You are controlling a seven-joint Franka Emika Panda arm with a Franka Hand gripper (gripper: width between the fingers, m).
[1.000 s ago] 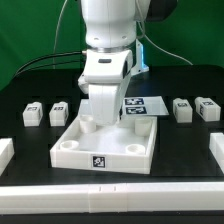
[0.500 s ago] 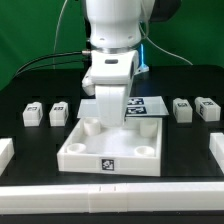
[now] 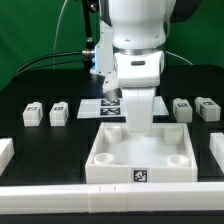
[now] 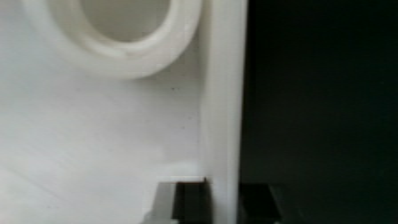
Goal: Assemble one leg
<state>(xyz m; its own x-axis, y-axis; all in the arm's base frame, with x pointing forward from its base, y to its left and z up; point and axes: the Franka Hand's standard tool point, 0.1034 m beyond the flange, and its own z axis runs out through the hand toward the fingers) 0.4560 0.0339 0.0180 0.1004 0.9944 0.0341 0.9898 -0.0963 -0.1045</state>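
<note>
Exterior view: my end effector is clenched on a wall of the tray. Nearest leg sits on the surface at the tray's two o'clock. I guess it is light, hard, smooth; pinch its flat sides.

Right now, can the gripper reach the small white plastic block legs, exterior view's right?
Probably not yet: the gripper grips the wall of the large white square tray. Once released, likely; the legs stand uncovered.
</note>
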